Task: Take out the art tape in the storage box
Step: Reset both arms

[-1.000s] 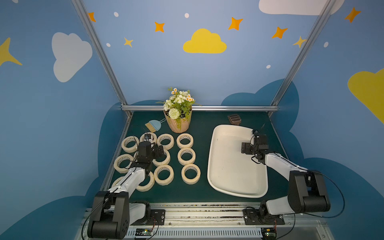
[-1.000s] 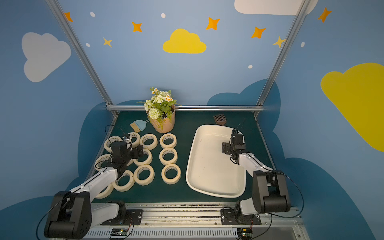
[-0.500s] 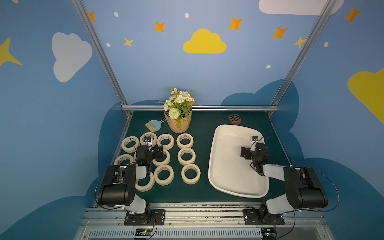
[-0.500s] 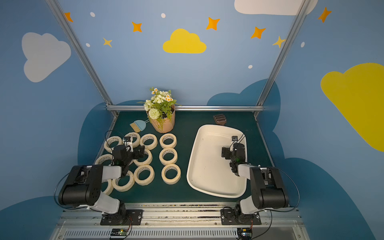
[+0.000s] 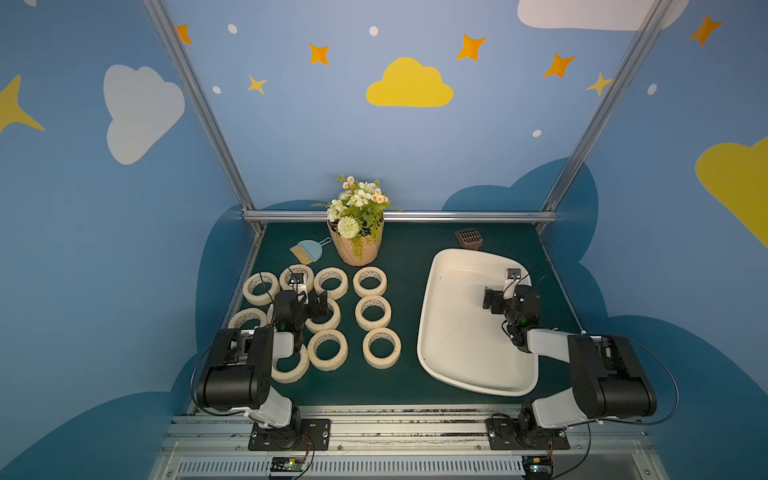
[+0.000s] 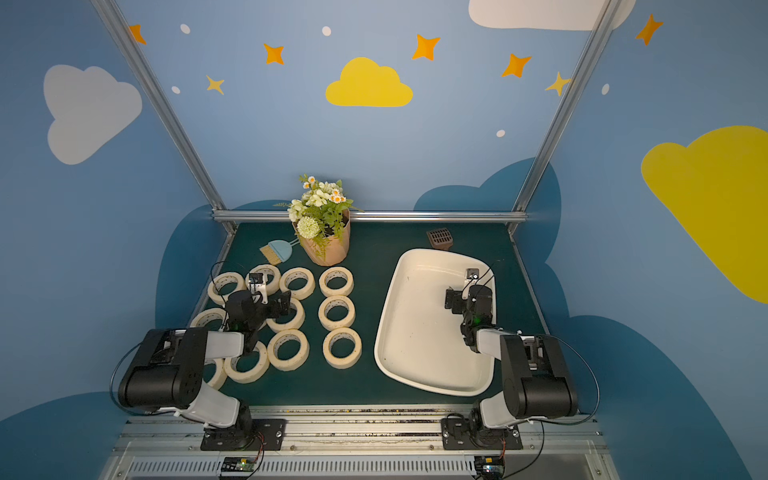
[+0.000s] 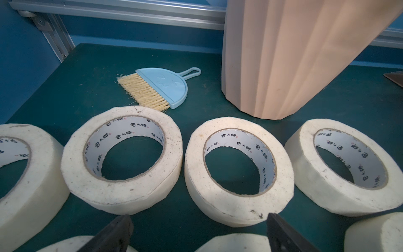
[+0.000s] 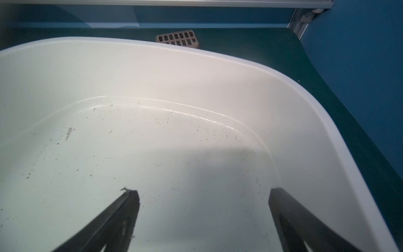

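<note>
Several cream art tape rolls [image 5: 382, 347] [image 6: 341, 347] lie flat in rows on the left of the green mat, outside the storage box. The storage box [image 5: 457, 332] [image 6: 415, 340] is a white tub on the right with only dark specks in it [image 8: 152, 65]. My left gripper [image 5: 309, 305] [image 6: 270, 305] hangs low over the rolls, open and empty [image 7: 198, 218], with two rolls [image 7: 130, 187] [image 7: 237, 203] just ahead of its fingertips. My right gripper [image 5: 507, 301] [image 6: 467, 301] is inside the box near its far right corner, open, with bare floor between its fingers [image 8: 203, 192].
A ribbed tan flowerpot [image 5: 357, 249] [image 7: 283, 65] with flowers stands at the back centre. A small blue hand brush [image 5: 306, 251] [image 7: 157, 89] lies left of it. A brown gridded piece [image 5: 468, 238] [image 8: 177, 38] lies behind the box. Metal frame rails border the mat.
The left elbow has moved forward, the right elbow has barely shifted, and the grippers stay almost where they were, over the rolls and in the box. Both stay open.
</note>
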Robot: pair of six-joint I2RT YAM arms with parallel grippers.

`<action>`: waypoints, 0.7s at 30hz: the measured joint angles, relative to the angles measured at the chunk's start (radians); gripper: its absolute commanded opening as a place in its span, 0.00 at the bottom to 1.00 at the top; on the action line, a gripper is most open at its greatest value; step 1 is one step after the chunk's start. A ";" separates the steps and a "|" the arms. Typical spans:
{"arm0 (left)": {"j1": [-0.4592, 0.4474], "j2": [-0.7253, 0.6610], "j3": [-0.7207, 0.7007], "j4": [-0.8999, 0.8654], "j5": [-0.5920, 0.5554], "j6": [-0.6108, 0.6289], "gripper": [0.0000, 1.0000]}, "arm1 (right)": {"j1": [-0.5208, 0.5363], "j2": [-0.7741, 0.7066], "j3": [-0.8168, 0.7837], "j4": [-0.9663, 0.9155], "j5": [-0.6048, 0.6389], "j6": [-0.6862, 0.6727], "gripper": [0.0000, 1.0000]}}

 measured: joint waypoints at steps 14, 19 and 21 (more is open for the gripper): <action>-0.002 0.000 0.000 0.006 0.000 0.000 1.00 | 0.000 0.000 0.000 -0.024 0.000 -0.004 0.98; -0.002 0.000 0.000 0.006 0.000 0.000 1.00 | 0.000 0.000 0.000 -0.025 0.000 -0.006 0.98; -0.002 0.000 0.000 0.006 0.000 0.000 1.00 | 0.000 0.000 0.000 -0.025 0.000 -0.007 0.98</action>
